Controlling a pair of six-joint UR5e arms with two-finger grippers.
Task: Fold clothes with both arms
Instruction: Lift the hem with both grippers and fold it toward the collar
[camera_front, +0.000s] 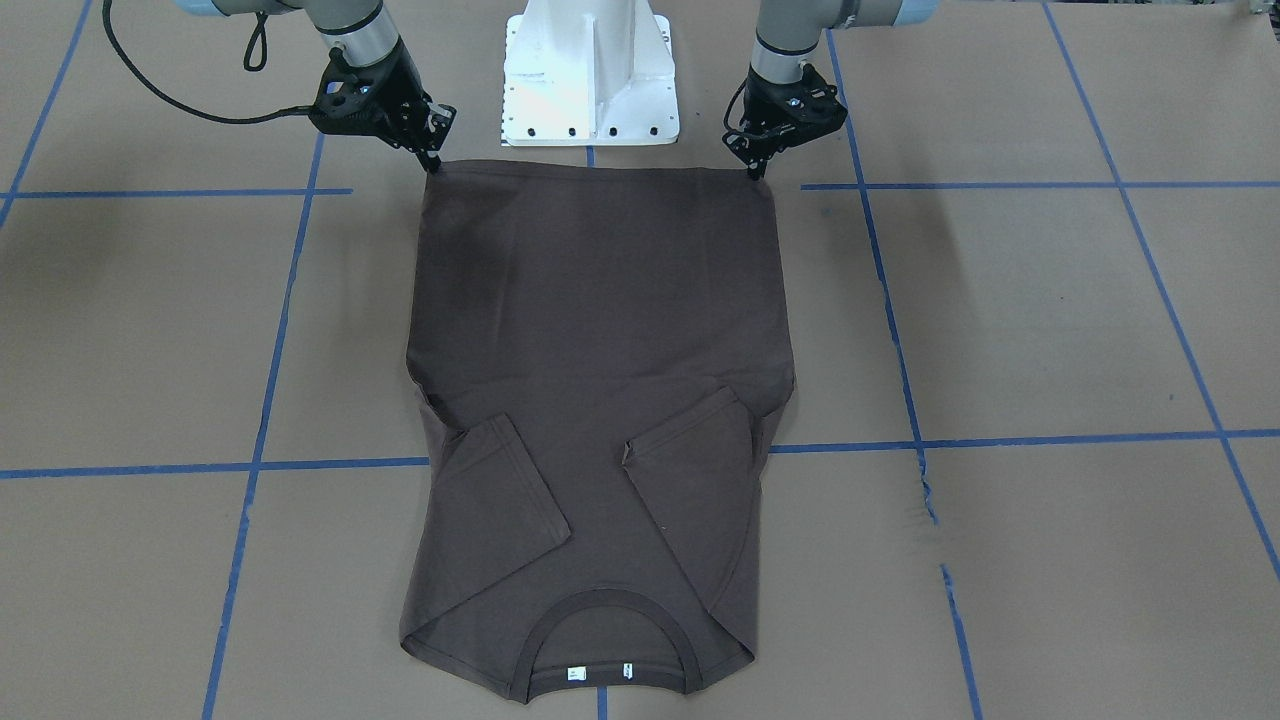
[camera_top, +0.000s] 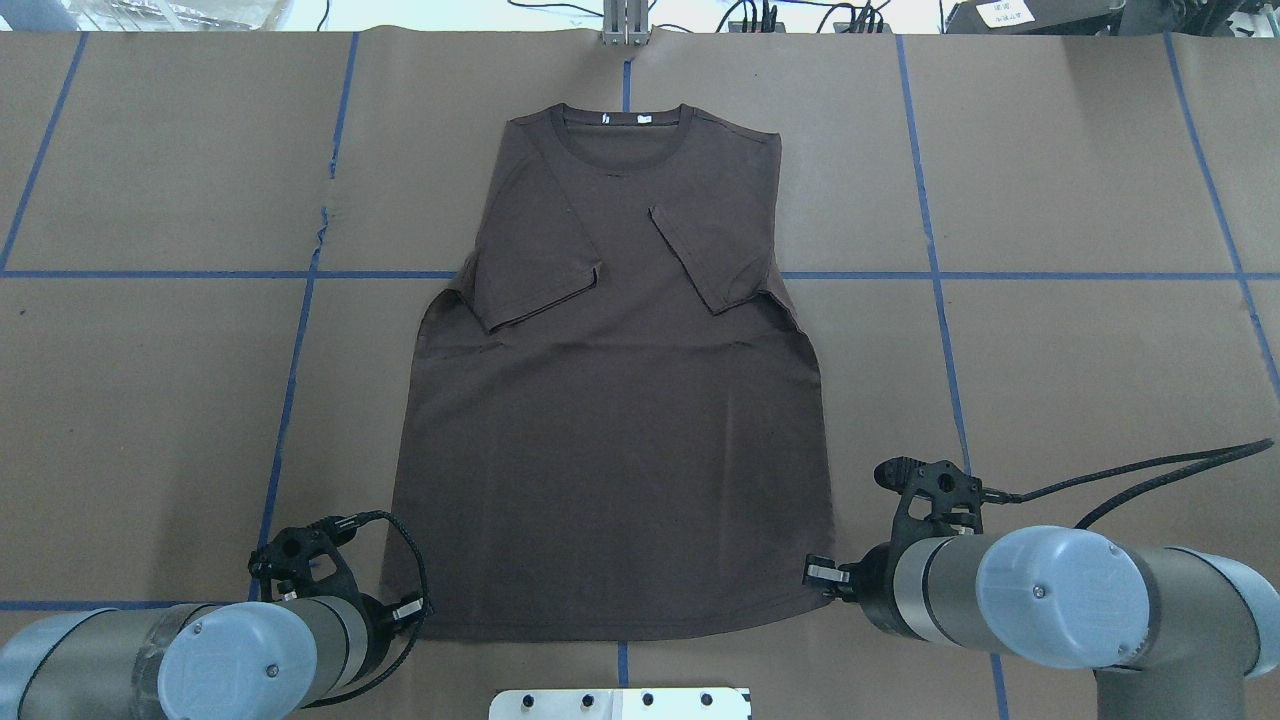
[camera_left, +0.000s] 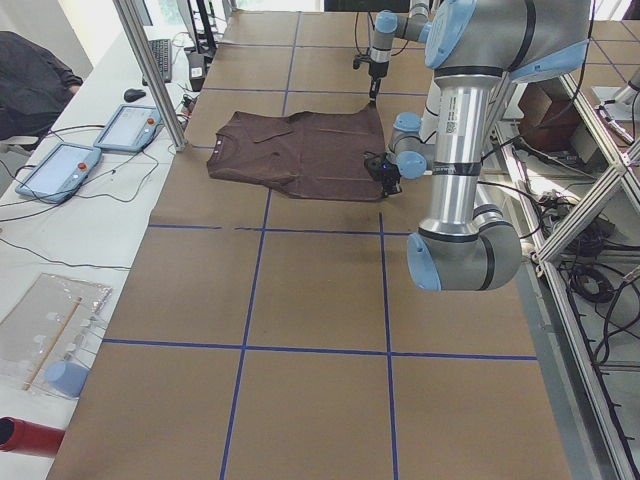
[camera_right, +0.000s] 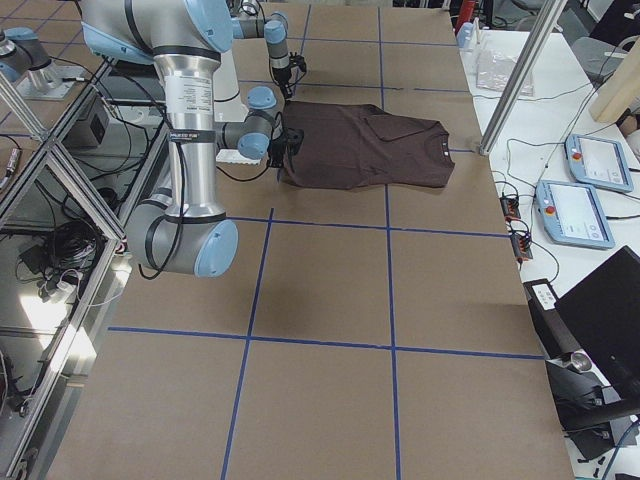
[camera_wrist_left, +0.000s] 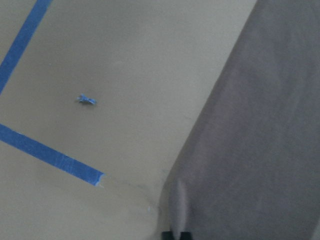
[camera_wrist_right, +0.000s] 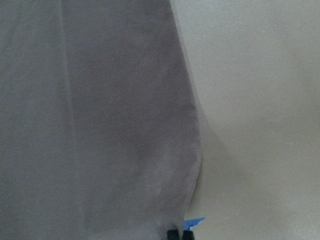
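Robotics lab with teach pendants (camera_left: 58, 172)

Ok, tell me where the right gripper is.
Overhead view, lower right: the right gripper sits at the right-hand corner of the shirt hem, the edge nearest the robot. The left gripper is at the opposite hem corner.

Tabletop (camera_top: 1050, 380) covered in brown paper, marked into large squares by blue tape lines (camera_top: 290, 400). Flat on it, a dark brown T-shirt (camera_top: 610, 450), sleeves folded inward, hem just beside the white pedestal (camera_front: 590, 75), collar toward the opposite edge.
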